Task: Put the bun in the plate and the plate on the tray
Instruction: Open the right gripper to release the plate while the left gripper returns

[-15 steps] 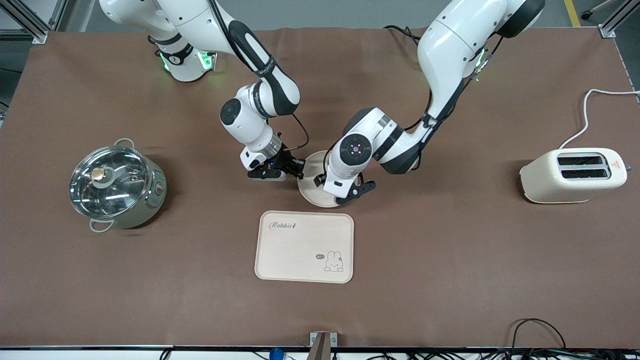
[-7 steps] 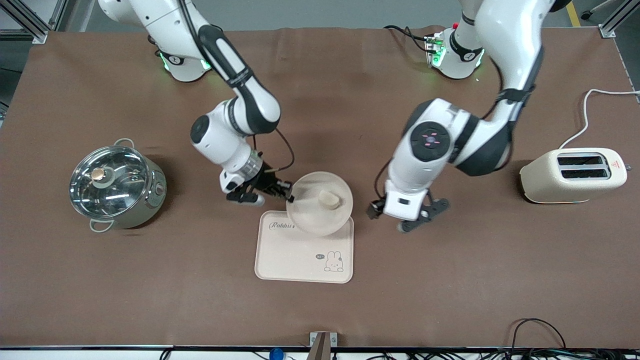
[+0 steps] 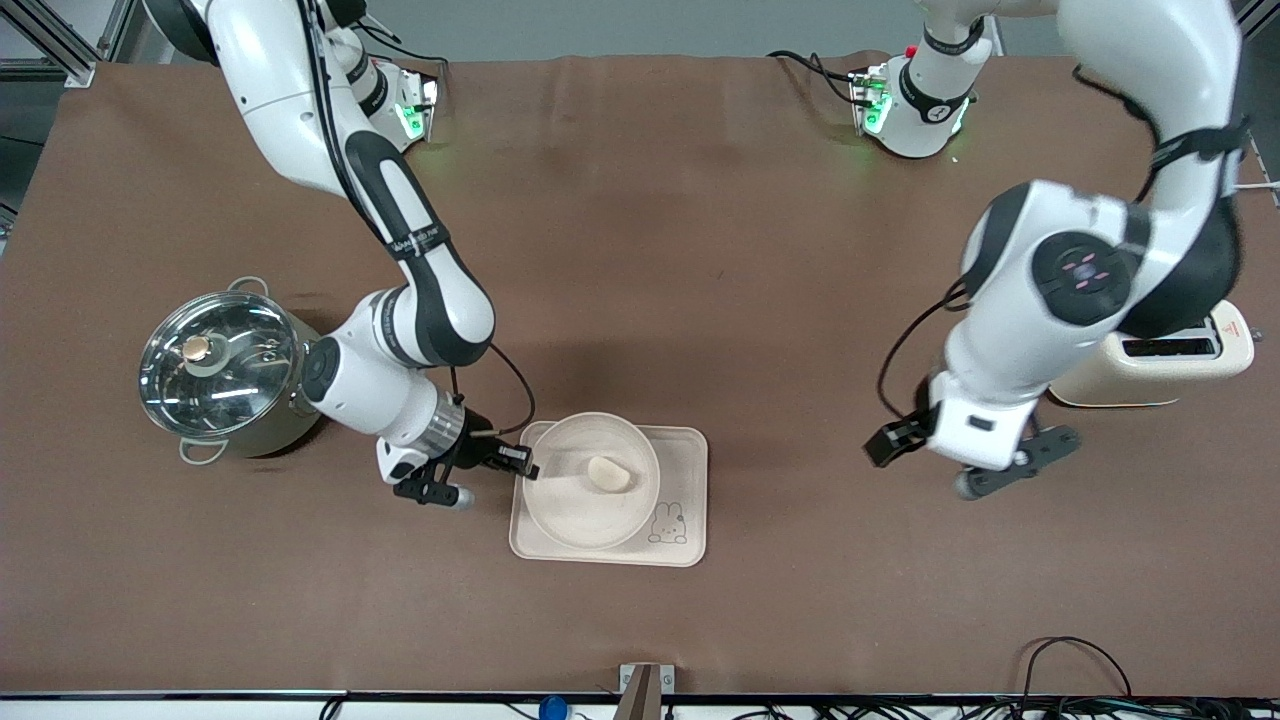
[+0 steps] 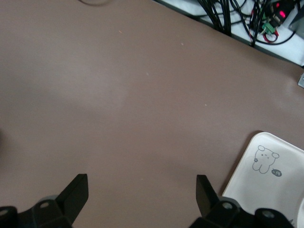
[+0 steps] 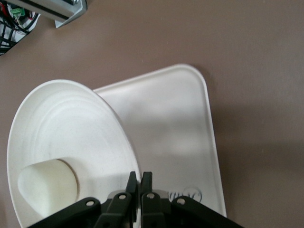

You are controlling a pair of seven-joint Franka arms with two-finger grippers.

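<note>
The round cream plate (image 3: 575, 505) is over the rectangular tray (image 3: 680, 455) and covers its lettering; only the rabbit drawing shows. The pale bun (image 3: 610, 473) lies in the plate. My right gripper (image 3: 517, 462) is shut on the plate's rim at the end toward the pot. In the right wrist view my right gripper (image 5: 140, 179) pinches the rim of the plate (image 5: 71, 128), with the bun (image 5: 47, 187) in it and the tray (image 5: 175, 128) below. I cannot tell if the plate rests on the tray. My left gripper (image 3: 955, 470) is open and empty over bare table beside the toaster; the left wrist view (image 4: 141, 190) shows the same.
A steel pot with a glass lid (image 3: 230, 370) stands toward the right arm's end. A cream toaster (image 3: 1190, 365) stands toward the left arm's end, partly hidden by the left arm. A tray corner (image 4: 270, 175) shows in the left wrist view.
My right gripper has carried the plate with the bun toward the front camera, from the table's middle to over the tray. My left arm has drawn away toward the toaster.
</note>
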